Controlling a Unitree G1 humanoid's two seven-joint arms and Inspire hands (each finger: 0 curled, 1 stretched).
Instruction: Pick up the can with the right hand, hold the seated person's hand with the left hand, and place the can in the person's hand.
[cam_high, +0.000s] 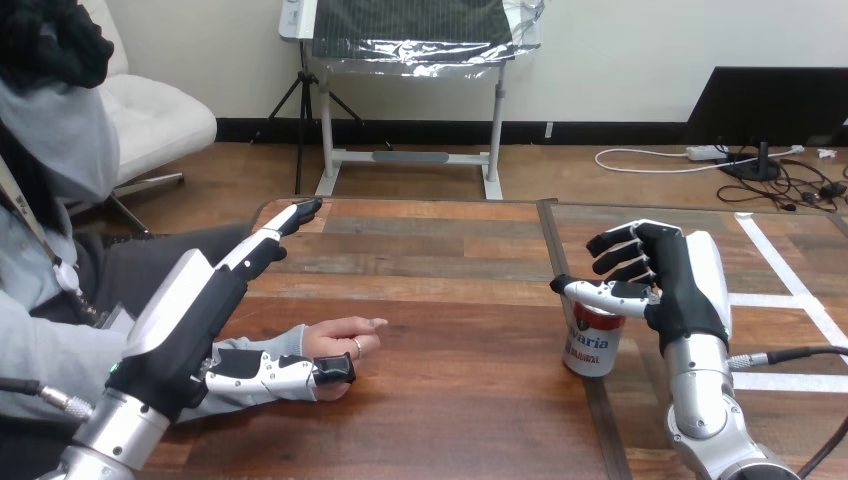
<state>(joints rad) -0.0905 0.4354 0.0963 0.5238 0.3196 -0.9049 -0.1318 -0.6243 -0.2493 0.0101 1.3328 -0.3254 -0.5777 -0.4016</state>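
Closest to me, the robot's left hand (190, 320) was spread wide open over the person's hand (345, 345), which lay on its side, mostly curled, on the table (450, 300). The thumb stretched along the near side of the person's hand and looked to be touching it. The straight fingers pointed off past it toward the far edge, so nothing was curled round it. My guess is it was lined up to take hold, just not there yet.

Over on the other side, the can (592, 350) stood upright on the wood, well apart from the person's hand. The right hand (685, 290) was at its top end, thumb across the near rim and fingers curled in the air above it. Looked to me like a grip from the side was still to come, so the can would stay upright on the way over. The base was still on the table.

The tabletop was plank-style wood with a dark seam (603, 430) running right by the can and strips of white tape (790, 285) further right.
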